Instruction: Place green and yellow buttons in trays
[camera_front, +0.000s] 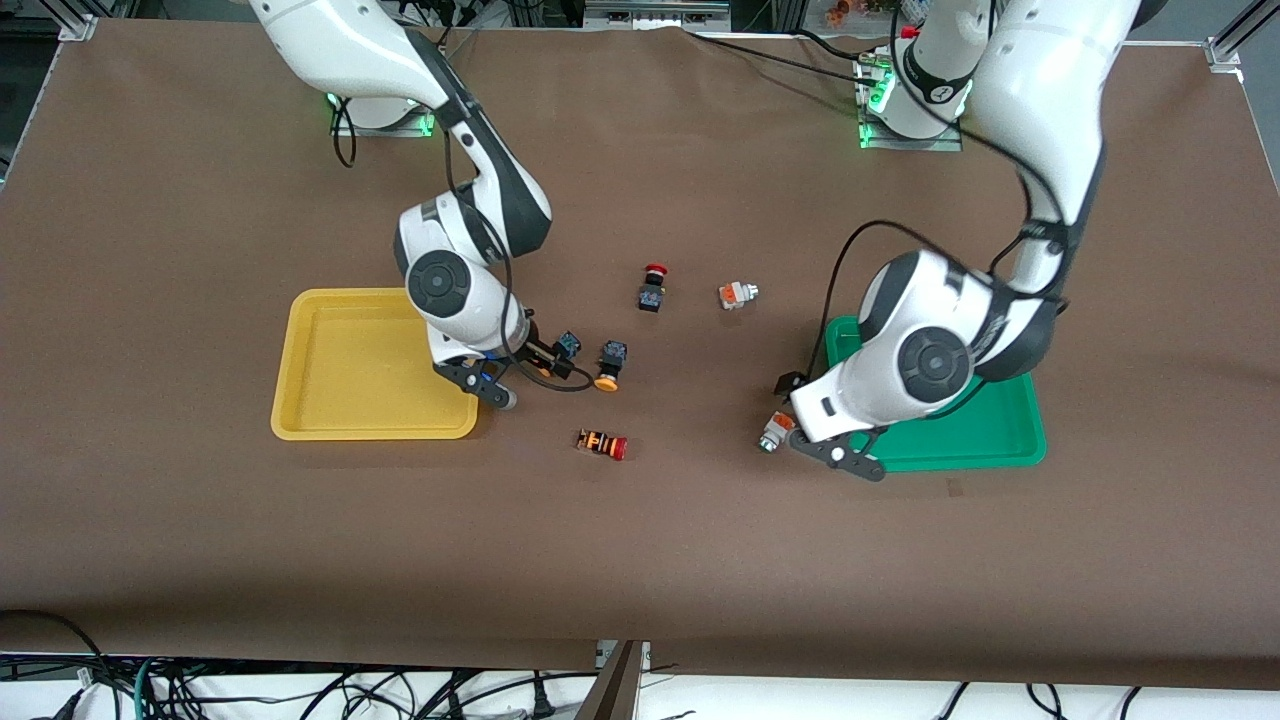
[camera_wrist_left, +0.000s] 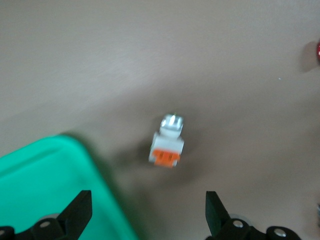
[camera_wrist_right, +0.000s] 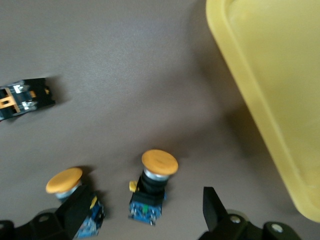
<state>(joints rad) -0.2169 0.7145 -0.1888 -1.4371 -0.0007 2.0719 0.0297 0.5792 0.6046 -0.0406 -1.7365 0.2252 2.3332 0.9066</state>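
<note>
- No brand name or writing can be read on any switch or tray.
- The right gripper (camera_wrist_right: 145, 220) hangs low beside the yellow tray (camera_front: 345, 365), its jaws wide open.
- One yellow-capped button (camera_wrist_right: 152, 185) lies between the open fingers, just ahead of the tips, with its cap pointing away from the gripper.
- A second yellow-capped button (camera_wrist_right: 72, 197) lies below one finger (camera_wrist_right: 75, 210), cap also away from the gripper.
- The left gripper (camera_wrist_left: 147, 217) is well above the table beside the corner of the green tray (camera_front: 985, 425), jaws open and holding nothing.
- A white-and-silver button (camera_wrist_left: 167, 142) lies ahead of the jaws, centred between them, with its long axis along the reach, the orange block toward the gripper and the silver end away.
- Another white-and-silver button (camera_front: 737, 294), a black red-capped switch (camera_front: 652, 286) and an orange-striped switch (camera_front: 601, 444) lie apart on the table (camera_front: 150, 520).
</note>
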